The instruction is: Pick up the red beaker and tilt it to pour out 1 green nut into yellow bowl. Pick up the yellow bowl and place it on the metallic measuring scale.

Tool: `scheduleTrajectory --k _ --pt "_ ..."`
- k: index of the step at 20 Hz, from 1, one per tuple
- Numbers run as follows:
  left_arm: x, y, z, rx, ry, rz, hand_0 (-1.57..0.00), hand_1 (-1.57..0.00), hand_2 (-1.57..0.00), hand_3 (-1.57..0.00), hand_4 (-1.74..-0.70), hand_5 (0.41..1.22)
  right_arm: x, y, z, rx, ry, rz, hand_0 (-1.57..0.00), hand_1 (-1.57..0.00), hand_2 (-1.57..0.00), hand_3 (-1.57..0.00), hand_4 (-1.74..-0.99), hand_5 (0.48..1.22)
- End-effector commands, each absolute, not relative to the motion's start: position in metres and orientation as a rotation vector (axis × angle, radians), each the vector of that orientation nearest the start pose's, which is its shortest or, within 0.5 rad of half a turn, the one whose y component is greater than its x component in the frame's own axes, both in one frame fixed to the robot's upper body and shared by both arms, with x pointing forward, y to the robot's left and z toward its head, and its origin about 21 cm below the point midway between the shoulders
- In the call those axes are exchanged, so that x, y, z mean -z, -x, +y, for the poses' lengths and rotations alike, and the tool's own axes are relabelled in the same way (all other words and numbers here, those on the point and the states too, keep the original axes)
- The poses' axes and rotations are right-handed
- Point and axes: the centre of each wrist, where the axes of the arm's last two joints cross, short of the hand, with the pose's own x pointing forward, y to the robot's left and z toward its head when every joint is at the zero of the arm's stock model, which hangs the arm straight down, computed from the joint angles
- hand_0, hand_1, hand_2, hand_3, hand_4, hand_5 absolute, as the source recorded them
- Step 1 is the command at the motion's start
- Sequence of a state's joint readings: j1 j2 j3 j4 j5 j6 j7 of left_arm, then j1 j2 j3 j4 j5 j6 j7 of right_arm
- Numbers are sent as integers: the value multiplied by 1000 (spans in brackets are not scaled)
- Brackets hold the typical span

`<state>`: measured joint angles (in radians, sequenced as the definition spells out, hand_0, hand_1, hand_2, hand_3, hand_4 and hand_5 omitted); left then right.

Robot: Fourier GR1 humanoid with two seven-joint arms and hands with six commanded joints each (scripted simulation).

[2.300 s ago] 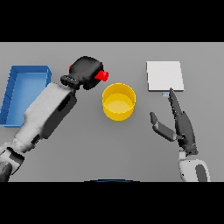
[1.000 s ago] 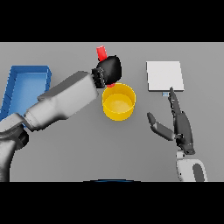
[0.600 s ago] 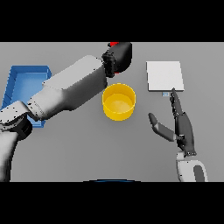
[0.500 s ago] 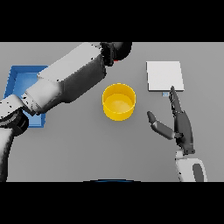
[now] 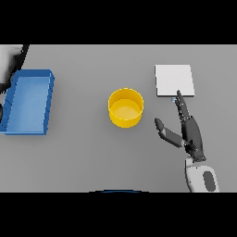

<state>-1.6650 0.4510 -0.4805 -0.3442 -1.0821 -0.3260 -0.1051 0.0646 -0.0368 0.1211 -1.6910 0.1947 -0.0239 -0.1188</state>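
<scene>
Yellow bowl [image 5: 126, 108] sits upright mid-worktop [image 5: 92, 157], nothing gripping it; can't make out any contents inside. Metallic measuring scale [image 5: 174, 80] is a pale square plate to its right, apart from the bowl. Right hand [image 5: 190, 134] hovers above the worktop just below the scale, fingers straight and spread, thumb out toward the bowl, fingertips reaching the scale's near edge. Blue tray [image 5: 28, 102] at far left. Red beaker out of frame. Left hand not visible; only a blurred pale arm segment cut off at the top-left corner.
</scene>
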Motion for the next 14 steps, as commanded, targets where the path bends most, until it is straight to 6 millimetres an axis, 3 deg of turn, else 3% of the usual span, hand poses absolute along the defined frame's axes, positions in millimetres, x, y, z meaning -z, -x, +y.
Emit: scheduleTrajectory --k 1,4,6,10,14 --pt "-362 -477 169 1613 -1315 -1208 -1571 -1571 -1571 -1507 -1736 1221 -15 -231 -212 -243 103 -1753 1 1 1 1 -1114 578" --pt "-347 -482 237 1262 -1088 -1314 -1571 -1571 -1571 -1538 -1738 1221 -13 -234 -212 -265 112 -1753 1 1 1 1 -1118 595" --pt "-318 -483 272 1078 -1002 -1311 -1571 -1571 -1571 -1550 -1739 1221 -16 -236 -213 -281 137 -1745 1 1 1 1 -1127 606" --pt "-257 -477 321 754 -979 -1237 -1571 -1571 -1571 -1562 -1740 1221 -13 -234 -214 -302 127 -1750 1 1 1 1 -1142 628" --pt "-207 -467 343 478 -891 -1170 -1571 -1571 -1571 -1567 -1741 1221 -13 -234 -218 -305 113 -1751 1 1 1 1 -1133 655"
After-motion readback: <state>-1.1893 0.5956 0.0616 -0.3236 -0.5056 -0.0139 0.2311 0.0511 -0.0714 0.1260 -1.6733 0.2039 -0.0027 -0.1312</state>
